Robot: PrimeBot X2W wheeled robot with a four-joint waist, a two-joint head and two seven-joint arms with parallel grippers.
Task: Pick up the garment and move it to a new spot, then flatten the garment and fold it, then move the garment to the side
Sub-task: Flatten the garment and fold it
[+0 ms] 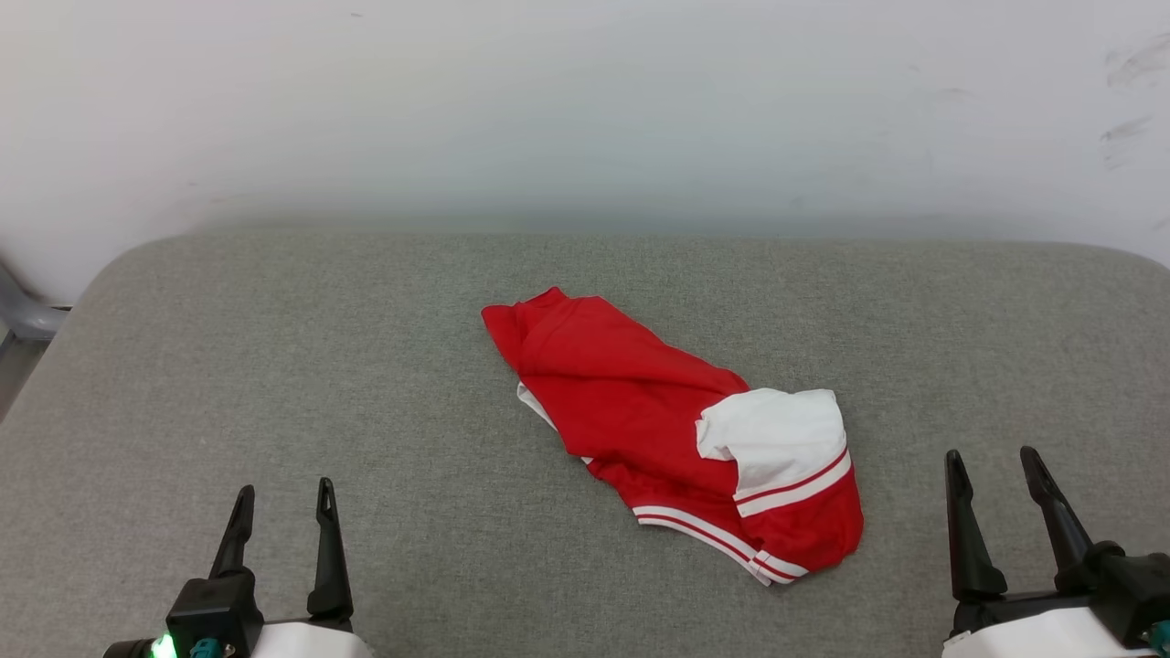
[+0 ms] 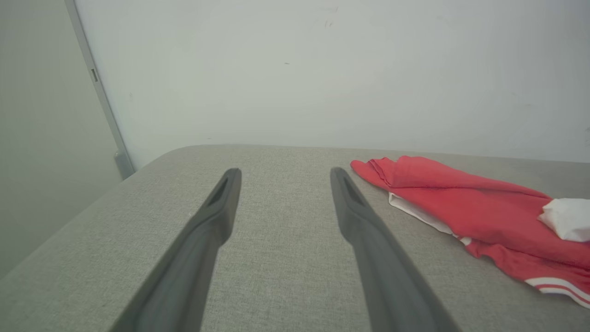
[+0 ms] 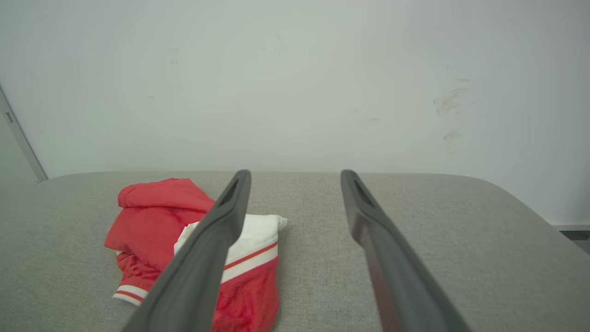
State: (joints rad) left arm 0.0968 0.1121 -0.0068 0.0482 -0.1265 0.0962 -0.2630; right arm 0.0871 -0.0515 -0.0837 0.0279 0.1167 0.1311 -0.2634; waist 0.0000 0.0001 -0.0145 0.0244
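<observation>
The garment point(image 1: 640, 402), a red jersey with a white sleeve and red-white striped trim, lies crumpled in a loose heap near the middle of the grey padded surface point(image 1: 274, 366). Its lettering is hidden in the folds. My left gripper point(image 1: 285, 489) hovers open at the lower left, well clear of the cloth. Open as well, my right gripper point(image 1: 992, 454) stands at the lower right, a short way right of the white sleeve. In the left wrist view the garment point(image 2: 465, 198) lies right of the fingers point(image 2: 364, 221). In the right wrist view the garment point(image 3: 156, 216) lies left, partly behind one finger point(image 3: 216, 235).
A pale wall point(image 1: 585, 110) runs right behind the grey surface's rounded far edge. A grey frame piece point(image 1: 23, 315) shows past the left corner. Bare grey fabric surrounds the garment on both sides.
</observation>
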